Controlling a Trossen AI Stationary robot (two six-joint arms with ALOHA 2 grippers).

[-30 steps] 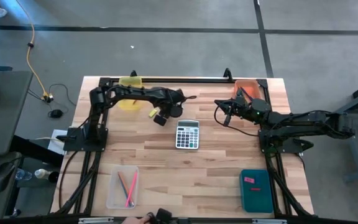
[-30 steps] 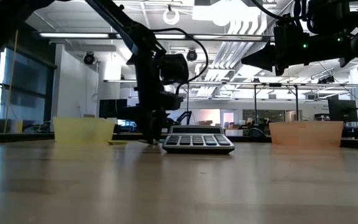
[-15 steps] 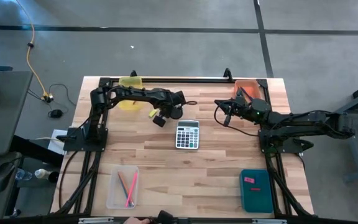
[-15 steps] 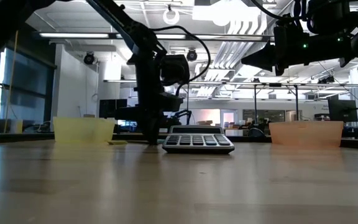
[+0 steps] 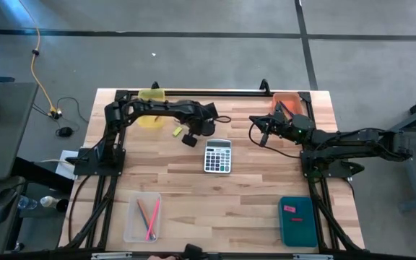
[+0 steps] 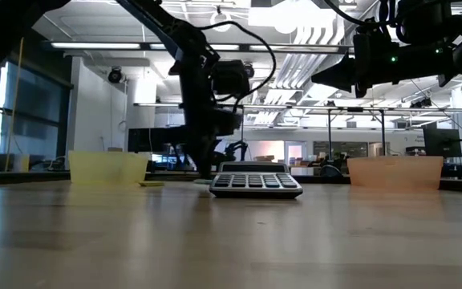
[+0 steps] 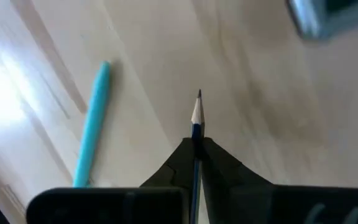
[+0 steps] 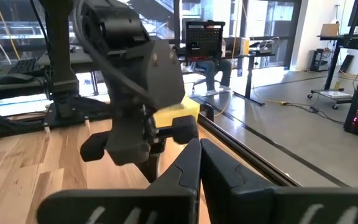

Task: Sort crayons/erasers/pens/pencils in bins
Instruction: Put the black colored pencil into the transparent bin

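My left gripper (image 5: 188,139) stands just left of the grey calculator (image 5: 218,156), shut on a blue pencil (image 7: 196,129) whose sharpened tip (image 7: 199,94) juts past the fingertips. A light blue stick (image 7: 92,134) lies flat on the wood beside it. A small yellow piece (image 5: 178,131) lies near the yellow bin (image 5: 151,94). The clear bin (image 5: 143,217) at the near left holds pencils. The teal bin (image 5: 297,220) at the near right holds a pink eraser (image 5: 289,209). My right gripper (image 5: 256,133) hangs shut by the orange bin (image 5: 287,100). My left gripper pinches the blue pencil's shaft just behind its sharpened cone (image 7: 196,132) between its two fingertips. The pencil runs across the fingers, not along them, and its point sticks out sideways over the table. The rest of the shaft runs back between the fingers.
The calculator lies at the table's middle, close to the right of my left gripper. A black frame rail (image 5: 215,92) runs along the far edge between the yellow and orange bins. Bare wood (image 5: 222,202) stretches between the clear and teal bins.
My left gripper has shut on the blue pencil beside the calculator and has risen a little above the table, shifting slightly toward the calculator. My right arm has kept still.
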